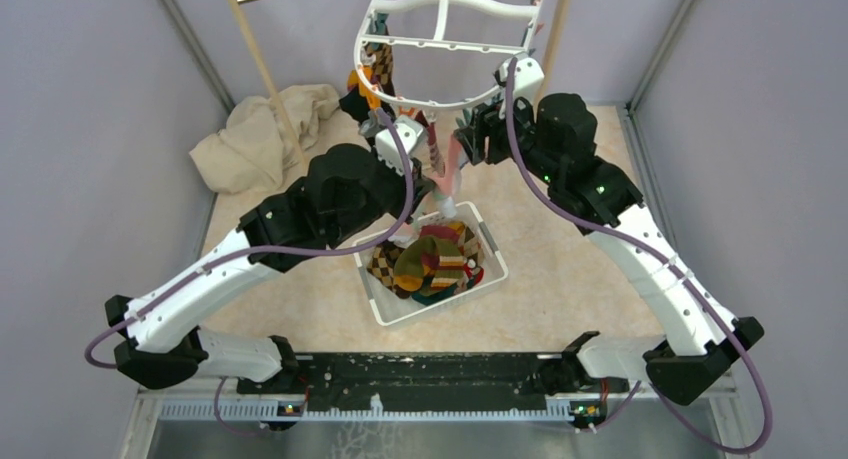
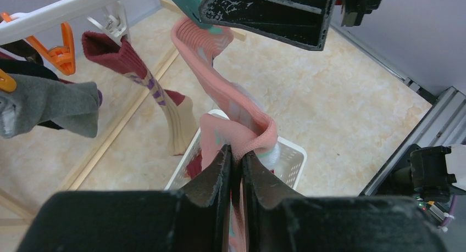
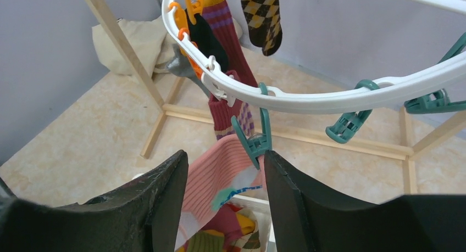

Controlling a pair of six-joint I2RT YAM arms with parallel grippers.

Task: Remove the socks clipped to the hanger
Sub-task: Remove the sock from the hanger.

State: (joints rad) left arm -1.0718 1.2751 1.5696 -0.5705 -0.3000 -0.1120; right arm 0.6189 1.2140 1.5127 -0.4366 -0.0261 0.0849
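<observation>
The white hanger (image 1: 440,39) hangs above the table, and several socks are still clipped to it. A pink sock (image 2: 220,82) with teal spots hangs from a teal peg (image 3: 253,139) on the hanger's rim (image 3: 308,98). My left gripper (image 2: 237,156) is shut on that sock's lower part, above the basket. My right gripper (image 3: 225,158) is open, its jaws on either side of the teal peg and the sock's cuff (image 3: 220,175). A maroon sock (image 2: 132,71), a grey sock (image 2: 49,106) and an argyle sock (image 3: 264,18) hang further along.
A white mesh basket (image 1: 430,309) with several loose socks stands below the hanger. The wooden rack's poles (image 1: 262,69) rise at the back left, with its base rails on the floor. A beige cloth (image 1: 260,134) lies bunched at the back left. Empty teal pegs (image 3: 351,123) dangle from the rim.
</observation>
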